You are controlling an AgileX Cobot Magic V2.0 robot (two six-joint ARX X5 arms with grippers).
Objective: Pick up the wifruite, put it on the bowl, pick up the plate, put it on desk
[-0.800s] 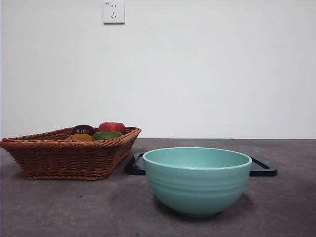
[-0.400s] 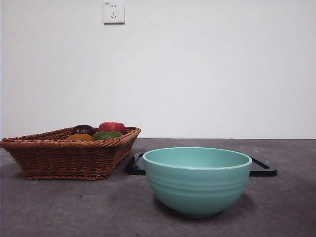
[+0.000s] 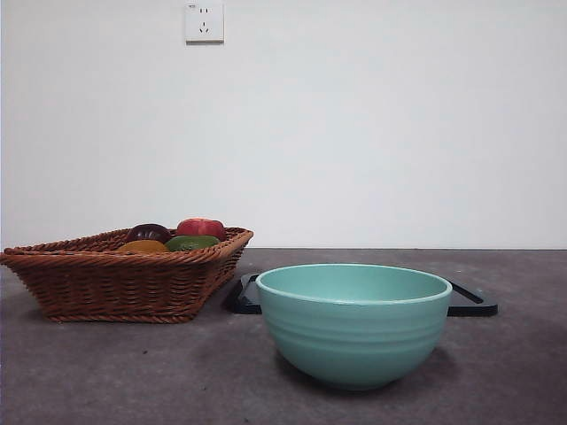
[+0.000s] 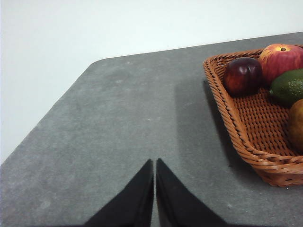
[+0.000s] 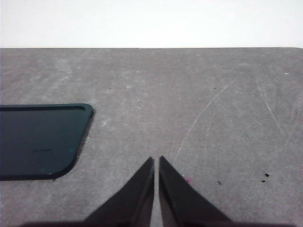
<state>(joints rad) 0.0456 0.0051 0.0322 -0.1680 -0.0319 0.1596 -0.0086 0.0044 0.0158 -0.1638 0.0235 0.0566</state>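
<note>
Ridged glazed teal bowl (image 3: 353, 324) on speckled matte desk (image 3: 133, 372). Left gripper (image 4: 154, 163), right gripper (image 5: 156, 161): jaws closed, empty.

No readable text, labels or numbers; tiny mark on wall socket (image 3: 204, 21) illegible.

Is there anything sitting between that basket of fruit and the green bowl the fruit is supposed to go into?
Only the black tray's left end. In the front view only bare desk and that tray end separate the wicker basket from the teal bowl. The rest of the black tray lies behind the bowl, off that path.
</note>
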